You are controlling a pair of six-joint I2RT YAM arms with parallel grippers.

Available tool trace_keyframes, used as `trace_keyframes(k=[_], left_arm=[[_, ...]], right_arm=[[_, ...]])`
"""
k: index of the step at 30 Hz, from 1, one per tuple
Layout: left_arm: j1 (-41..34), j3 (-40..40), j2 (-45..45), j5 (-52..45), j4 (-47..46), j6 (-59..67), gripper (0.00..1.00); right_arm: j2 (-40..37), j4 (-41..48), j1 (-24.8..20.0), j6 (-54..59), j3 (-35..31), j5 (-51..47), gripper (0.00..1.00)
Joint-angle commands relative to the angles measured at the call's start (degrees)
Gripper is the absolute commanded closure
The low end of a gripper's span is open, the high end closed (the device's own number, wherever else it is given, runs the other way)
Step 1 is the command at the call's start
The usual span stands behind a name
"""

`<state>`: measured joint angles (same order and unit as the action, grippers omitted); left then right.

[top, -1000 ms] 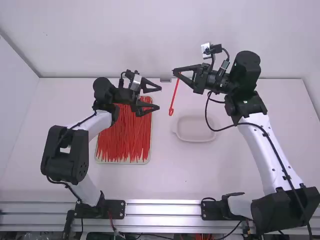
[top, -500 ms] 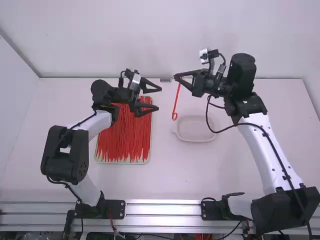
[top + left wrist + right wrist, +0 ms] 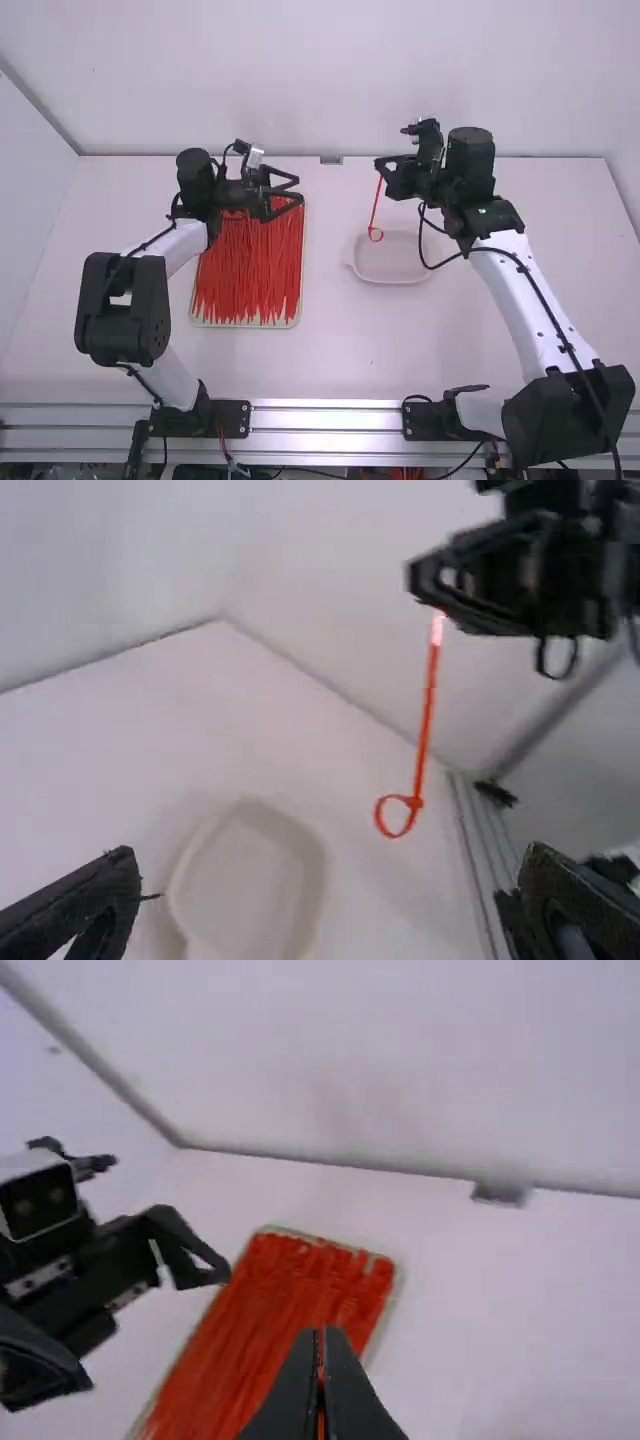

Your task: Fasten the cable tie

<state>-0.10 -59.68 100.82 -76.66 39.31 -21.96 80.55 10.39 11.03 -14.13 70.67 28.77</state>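
High camera above and behind, looking forward and down over the whole surface, left wrist camera facing cable tie and dish, right wrist camera facing pile of red ties, all shared with high view

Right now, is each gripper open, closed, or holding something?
Left gripper: open, holding nothing.
Right gripper: closed on the red cable tie, which hangs down with a loop at its lower end.

worktop: white, evenly lit | back wall: plain white, joined at the far edge | side wall: white, set at the left | rail: metal, fixed along the near edge
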Motion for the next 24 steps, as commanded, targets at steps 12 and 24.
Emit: trace_keyframes(k=[12,24], left_arm=[[0.13,-2.08,-0.11,16.61,-31.36,26.97,0.01],[0.11,-2.03,-0.11,25.77,-37.92,26.1,0.01]], right_arm=[[0.15,-18.21,-0.87,-0.39,-18.18,-16.04,1.0],[11.89,-31.15,-0.96,-2.99,-24.48,-18.12,1.0]])
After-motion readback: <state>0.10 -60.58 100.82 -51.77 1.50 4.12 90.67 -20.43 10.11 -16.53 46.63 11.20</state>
